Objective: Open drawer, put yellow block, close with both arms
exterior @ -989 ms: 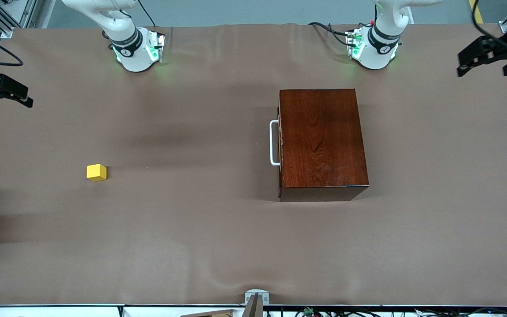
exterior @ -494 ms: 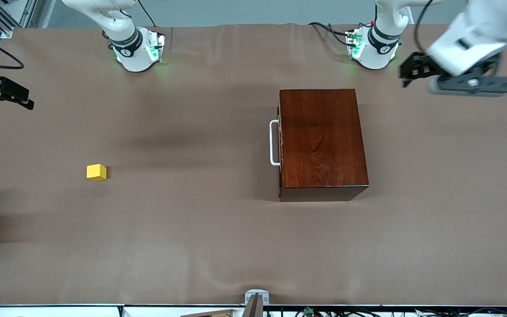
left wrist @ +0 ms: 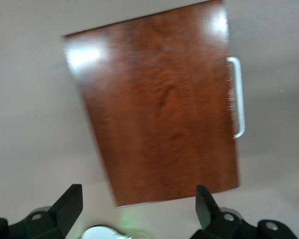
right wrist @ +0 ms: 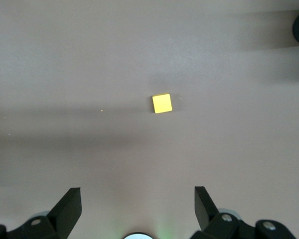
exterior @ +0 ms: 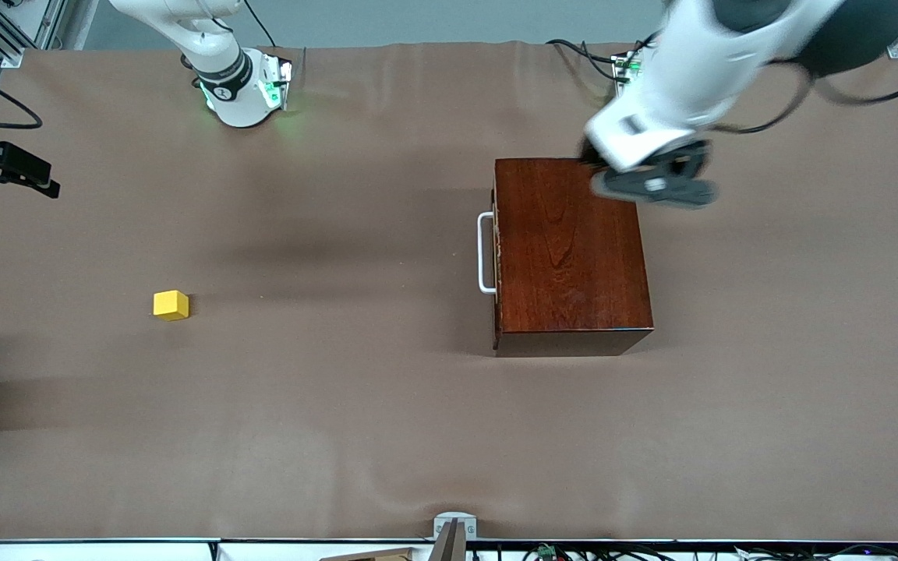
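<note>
Hovering over the box [exterior: 570, 249] edge, left end effector [left wrist: 139, 206] spread wide.

The yellow block [exterior: 171, 305] is sitting on the worktop [exterior: 355, 405] toward the right arm's end, well apart from the box [exterior: 570, 253], whose drawer [exterior: 496, 253] is facing the yellow block.

No legible text, label, brand, number or sign in any view, small round marks on the arm bases in the front view too small to read
</note>
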You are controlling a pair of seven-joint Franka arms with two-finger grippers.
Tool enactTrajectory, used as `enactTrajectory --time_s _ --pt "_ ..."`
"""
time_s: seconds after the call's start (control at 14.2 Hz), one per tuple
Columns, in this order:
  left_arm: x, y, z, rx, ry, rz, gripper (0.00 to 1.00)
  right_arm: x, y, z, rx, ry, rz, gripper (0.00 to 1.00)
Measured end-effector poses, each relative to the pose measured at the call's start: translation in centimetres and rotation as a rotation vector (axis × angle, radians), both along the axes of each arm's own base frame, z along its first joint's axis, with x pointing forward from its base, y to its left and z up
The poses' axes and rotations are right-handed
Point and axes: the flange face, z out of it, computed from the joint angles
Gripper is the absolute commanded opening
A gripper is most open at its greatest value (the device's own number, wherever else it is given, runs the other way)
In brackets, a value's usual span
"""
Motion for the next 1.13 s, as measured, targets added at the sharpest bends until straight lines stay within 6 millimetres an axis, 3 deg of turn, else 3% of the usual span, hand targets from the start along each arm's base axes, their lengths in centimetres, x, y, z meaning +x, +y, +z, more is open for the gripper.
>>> enactTrajectory --time_s 0.28,0.49,0.78,0.99,1.13 --pt "-2.2 -11.0 -7.0 0.056 -0.032 0.019 1.00 0.3 -0.7 -0.5 0.000 0.009 -0.013 1.00" --pt "-3.4 -17.4 -10.9 0.054 -0.100 0.057 1.00 0.6 -1.1 -1.3 0.001 0.023 -0.022 1.00" --pt "-2.7 -21.2 -17.9 0.082 -0.188 0.050 1.00 2.6 -2.2 -3.7 -0.002 0.042 -0.040 1.00" --pt "-4.7 -24.2 -22.9 0.183 -0.255 0.016 1.00 5.1 -3.8 -6.0 -0.007 0.045 -0.064 1.00" --pt "-5.7 -25.1 -25.0 0.215 -0.259 0.002 1.00 6.4 -4.4 -7.2 -0.012 0.025 -0.071 1.00"
